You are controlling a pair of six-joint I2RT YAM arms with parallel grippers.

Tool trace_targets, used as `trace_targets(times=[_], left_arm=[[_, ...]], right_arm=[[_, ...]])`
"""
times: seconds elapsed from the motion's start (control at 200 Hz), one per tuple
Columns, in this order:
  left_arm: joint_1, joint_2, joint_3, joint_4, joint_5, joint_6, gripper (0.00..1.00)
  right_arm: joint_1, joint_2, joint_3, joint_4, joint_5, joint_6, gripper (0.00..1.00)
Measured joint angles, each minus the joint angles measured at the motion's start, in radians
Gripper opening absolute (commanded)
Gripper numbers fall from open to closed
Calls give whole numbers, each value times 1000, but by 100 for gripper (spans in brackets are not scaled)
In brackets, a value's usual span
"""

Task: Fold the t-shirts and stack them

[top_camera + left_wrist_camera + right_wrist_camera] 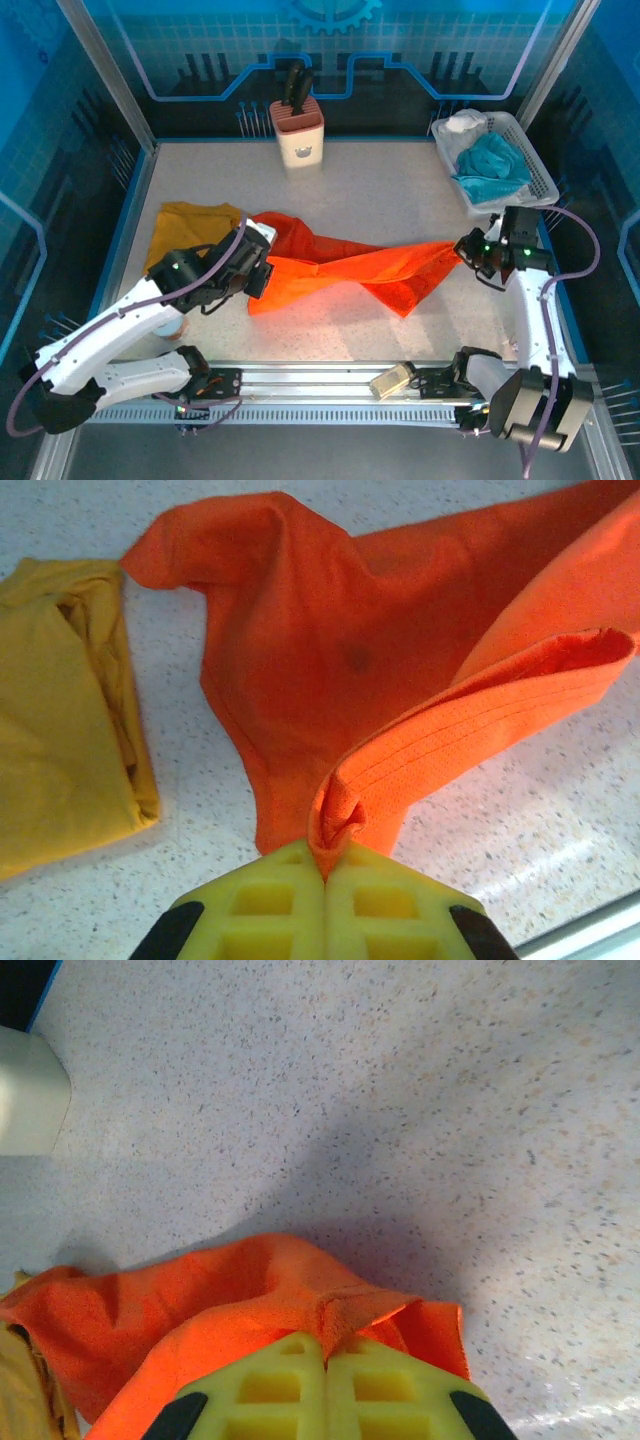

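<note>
The bright orange t-shirt [345,268] hangs stretched between my two grippers above the middle of the table, sagging to the surface. My left gripper [262,255] is shut on its hem [340,820] at the left end, the yellow fingers [270,905] pressed together round a bunch of fabric. At the right end, my right gripper [468,250] is shut on a corner of the same shirt [350,1310]. The mustard yellow t-shirt [190,228] lies folded on the table at the left, just beyond my left arm, and shows as a folded slab [60,710] in the left wrist view.
A white basket [540,165] at the back right holds a teal-blue cloth [492,168] and a white cloth [465,125]. A knife block [296,128] stands at the back centre. Blue frame walls enclose the table; a metal rail [320,385] runs along the near edge.
</note>
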Motion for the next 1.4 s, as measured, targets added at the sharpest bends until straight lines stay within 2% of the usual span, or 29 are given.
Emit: trace_targets(times=[0.13, 0.39, 0.595, 0.745, 0.911, 1.081, 1.166, 1.291, 1.401], left_arm=[[72, 42, 21, 0, -15, 47, 0], [296, 124, 98, 68, -10, 172, 0], [369, 360, 340, 188, -3, 290, 0], [397, 470, 483, 257, -7, 381, 0], [357, 401, 436, 322, -19, 476, 0], [190, 197, 165, 336, -42, 541, 0], [140, 127, 31, 299, -41, 525, 0], [137, 69, -97, 231, -42, 457, 0], [137, -2, -179, 209, -46, 409, 0]], right_arm=[[0, 120, 43, 43, -31, 23, 0], [3, 380, 303, 209, -88, 107, 0], [27, 602, 520, 370, -124, 200, 0], [40, 598, 574, 408, -118, 209, 0], [55, 429, 457, 381, -77, 169, 0], [89, 233, 201, 273, -51, 92, 0], [90, 200, 76, 202, -39, 59, 0], [90, 181, -84, 121, -37, 39, 2], [92, 166, -149, 55, -35, 27, 6]])
